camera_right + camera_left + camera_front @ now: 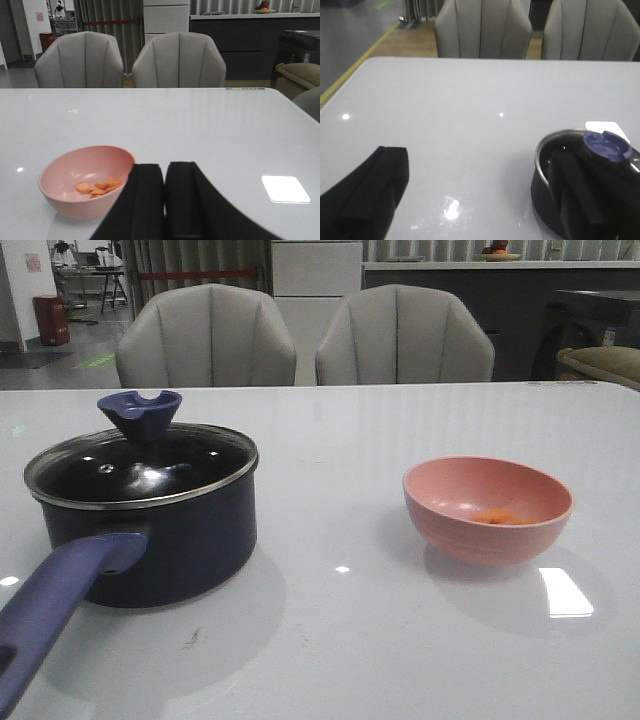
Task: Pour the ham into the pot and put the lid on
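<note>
Front view gives you the lid [140, 462] seated on the pot [150, 530] at 9 o'clock, its handle [55, 605] pointing toward 7; ham [497, 517] sits in the pink bowl [487, 508] at 3. Left gripper [485, 200] gapes wide, empty; right gripper [165, 200] is pressed closed, empty

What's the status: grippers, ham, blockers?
Left gripper open, empty; right gripper shut, empty. Ham in pink bowl, not poured. Lid sits on pot: must come off first.
</note>
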Robot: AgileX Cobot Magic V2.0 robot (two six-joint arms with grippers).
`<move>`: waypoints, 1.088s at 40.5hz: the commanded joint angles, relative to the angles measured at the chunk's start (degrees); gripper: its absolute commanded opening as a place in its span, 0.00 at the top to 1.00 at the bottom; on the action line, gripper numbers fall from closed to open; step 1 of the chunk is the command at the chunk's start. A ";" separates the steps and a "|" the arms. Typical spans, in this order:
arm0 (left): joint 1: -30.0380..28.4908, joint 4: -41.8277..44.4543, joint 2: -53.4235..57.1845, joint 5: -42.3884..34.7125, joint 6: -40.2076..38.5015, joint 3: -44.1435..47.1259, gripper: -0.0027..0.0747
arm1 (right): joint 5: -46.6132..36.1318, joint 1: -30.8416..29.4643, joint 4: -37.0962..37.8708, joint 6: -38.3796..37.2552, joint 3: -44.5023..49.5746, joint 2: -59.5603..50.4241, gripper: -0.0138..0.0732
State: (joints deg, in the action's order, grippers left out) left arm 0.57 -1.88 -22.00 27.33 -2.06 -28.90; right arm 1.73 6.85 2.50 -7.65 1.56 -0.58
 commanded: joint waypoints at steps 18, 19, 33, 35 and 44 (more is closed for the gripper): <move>0.25 -2.56 -32.23 21.33 -0.04 -25.89 0.17 | -5.12 -0.28 0.54 0.22 -0.29 -1.12 0.66; 0.25 -2.56 -34.04 21.95 -0.04 -26.73 0.17 | -5.12 -0.28 0.54 0.22 -0.29 -1.12 0.66; 9.95 -4.23 -51.60 24.29 -0.16 -39.41 0.20 | -5.12 -0.28 0.54 0.22 -0.29 -1.12 0.66; 11.94 -4.23 -53.35 24.29 -1.10 -41.08 0.20 | -5.12 -0.28 0.54 0.22 -0.29 -1.12 0.66; 19.74 -1.82 -62.59 25.93 -6.99 -48.81 0.20 | -5.12 -0.28 0.54 0.22 -0.29 -1.12 0.66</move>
State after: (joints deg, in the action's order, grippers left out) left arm 18.17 -4.59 -83.39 54.12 -6.15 -73.63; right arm 1.73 6.85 2.50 -7.65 1.56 -0.58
